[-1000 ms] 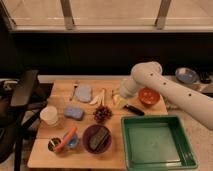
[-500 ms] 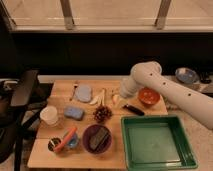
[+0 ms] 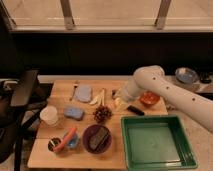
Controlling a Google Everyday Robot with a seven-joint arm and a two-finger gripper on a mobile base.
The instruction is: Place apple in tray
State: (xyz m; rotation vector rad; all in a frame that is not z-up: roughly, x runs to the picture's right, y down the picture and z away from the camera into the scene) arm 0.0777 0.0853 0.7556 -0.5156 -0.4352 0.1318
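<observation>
Yellowish and small, the apple shows only as a pale lump at the tip of my gripper, well above the wooden table between the pinecone-like cluster and the red-orange bowl — the jaws are drawn together, apparently clamped on it. To do this well I'd stay at this height first, clear the dark tool lying on the table below, then carry toward me and to the right over the green tray — releasing low, mid-floor, since a round fruit will likely roll.
</observation>
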